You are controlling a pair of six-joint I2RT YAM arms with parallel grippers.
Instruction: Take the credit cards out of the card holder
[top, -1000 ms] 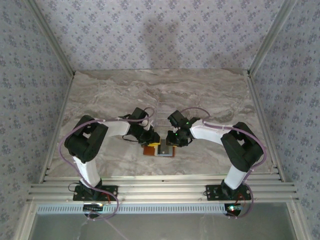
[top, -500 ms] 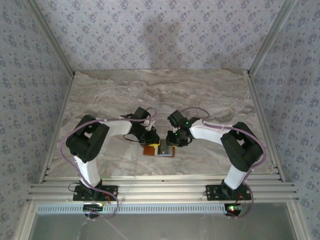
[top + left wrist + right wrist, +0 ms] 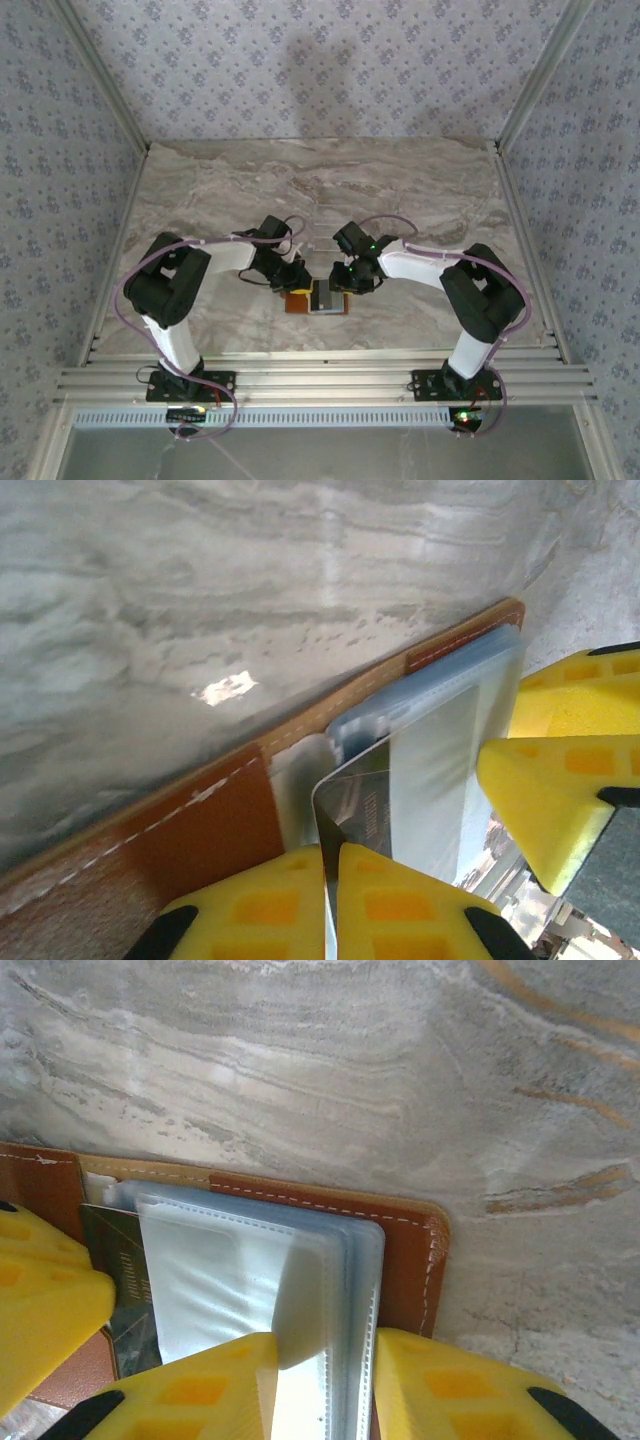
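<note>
Open orange-brown leather card holder [image 3: 210, 820]. Step: extraction. My left gripper [image 3: 328, 880] clamps thin black credit card [image 3: 350, 800]; right gripper [image 3: 325, 1360] straddles clear plastic sleeves [image 3: 230, 1290], hold uncertain. Next: straight pull, holder pinned.

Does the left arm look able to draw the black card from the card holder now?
Probably yes: the left gripper is shut on the exposed edge of the black card, and the right gripper straddles the clear sleeves beside it, leaving its way out free.
</note>
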